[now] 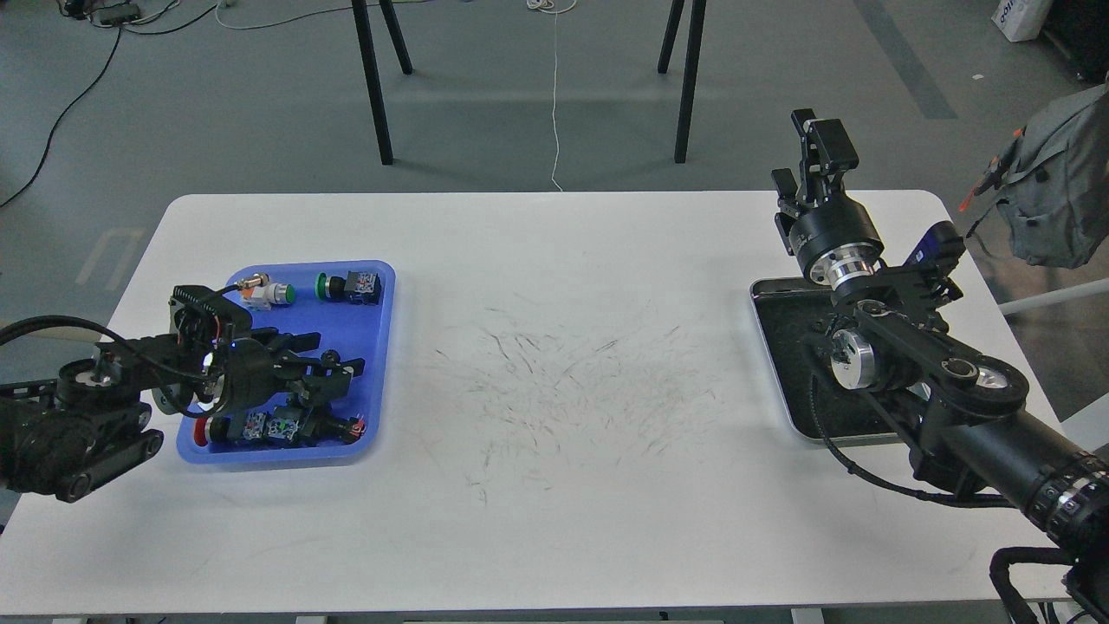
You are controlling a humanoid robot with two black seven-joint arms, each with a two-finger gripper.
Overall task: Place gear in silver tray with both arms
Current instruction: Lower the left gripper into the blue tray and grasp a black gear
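Silver tray (784, 364) at the white surface's (554, 485) right edge looks empty; every part sits in the blue tray (381, 347) far left of it. Left end effector (333, 364) hovers there, fingers parted, empty. Right end effector (814, 160) is raised beyond the silver tray; its opening cannot be told.

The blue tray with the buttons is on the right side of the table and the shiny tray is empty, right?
Not quite. In the head view the blue tray with the buttons sits on the left side of the table. The silver tray looks empty where the arm does not hide it.
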